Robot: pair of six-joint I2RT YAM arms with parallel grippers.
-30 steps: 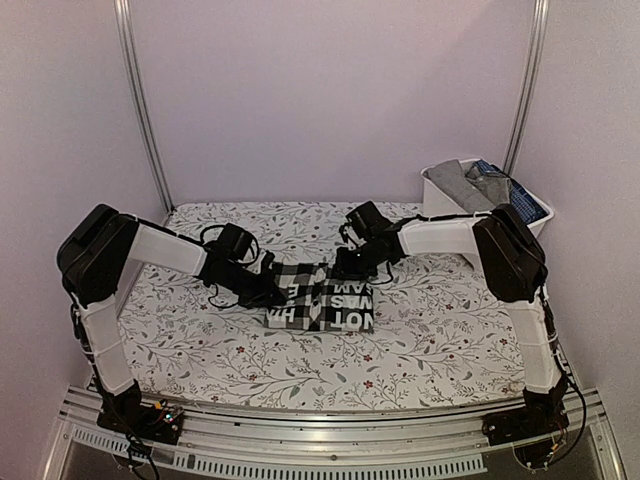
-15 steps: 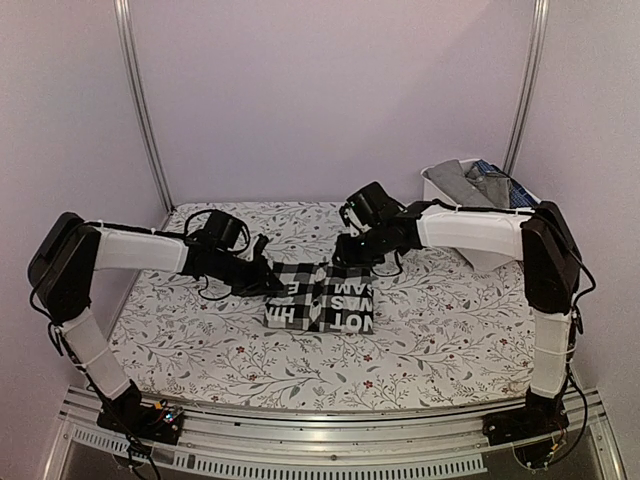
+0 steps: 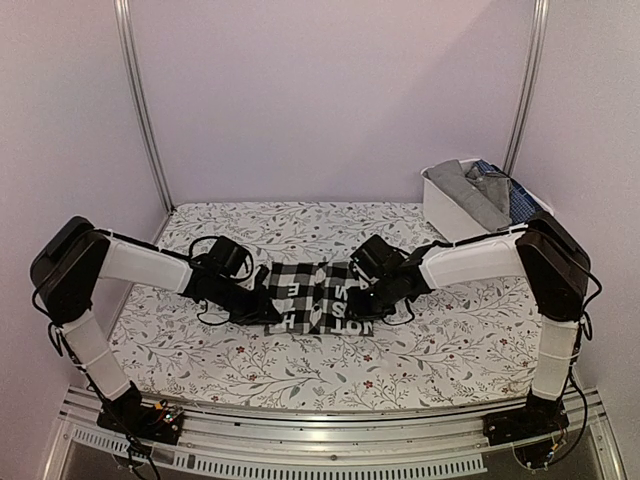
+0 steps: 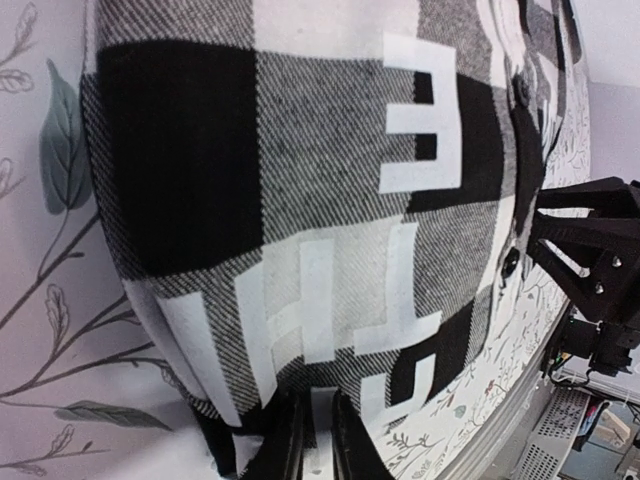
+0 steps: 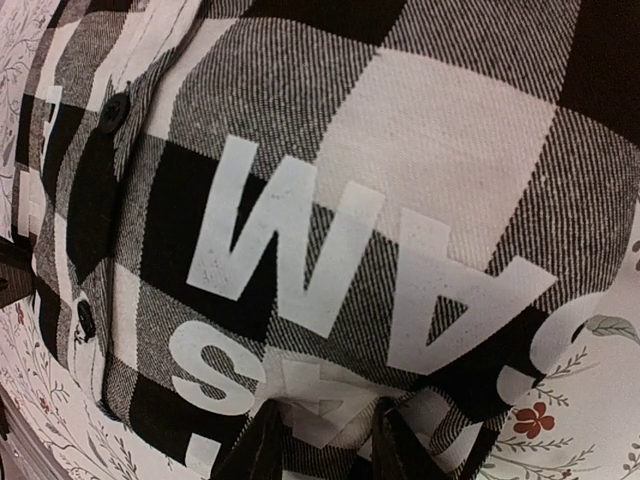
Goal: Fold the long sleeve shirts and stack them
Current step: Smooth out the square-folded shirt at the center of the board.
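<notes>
1. Shirt first: the checked shirt (image 3: 318, 298), a black-and-white large-check garment printed with big white letters (image 5: 270, 240), lies folded into a compact rectangle. It serves as the landmark for everything below.
2. Under the checked shirt is the table (image 3: 450, 330), covered in a floral-patterned cloth that shows on every side of the shirt.
3. At the shirt's left edge sits the left gripper (image 3: 262, 305), low against the cloth, with its arm reaching in from the left of the shirt.
4. From the left wrist camera, that gripper's jaws stand narrow, with only a thin pale strip in the gap. Its dark fingers (image 4: 285, 445) meet the shirt's rounded edge. I cannot tell whether cloth is actually pinched there.
5. At the shirt's right edge sits the right gripper (image 3: 365, 297), also down at cloth level.
6. From the right wrist camera, its fingers (image 5: 262, 445) stand partly apart. A bunched fold of the shirt's edge lies between them, but these jaws are not closed.
7. A row of dark buttons (image 5: 113, 110) runs down the shirt's placket, away from the right gripper's side.
8. Well apart from the checked shirt, off to its far right, a white bin (image 3: 455, 205) holds a grey shirt (image 3: 468, 185) and a blue patterned shirt (image 3: 512, 195), both loosely heaped.
</notes>
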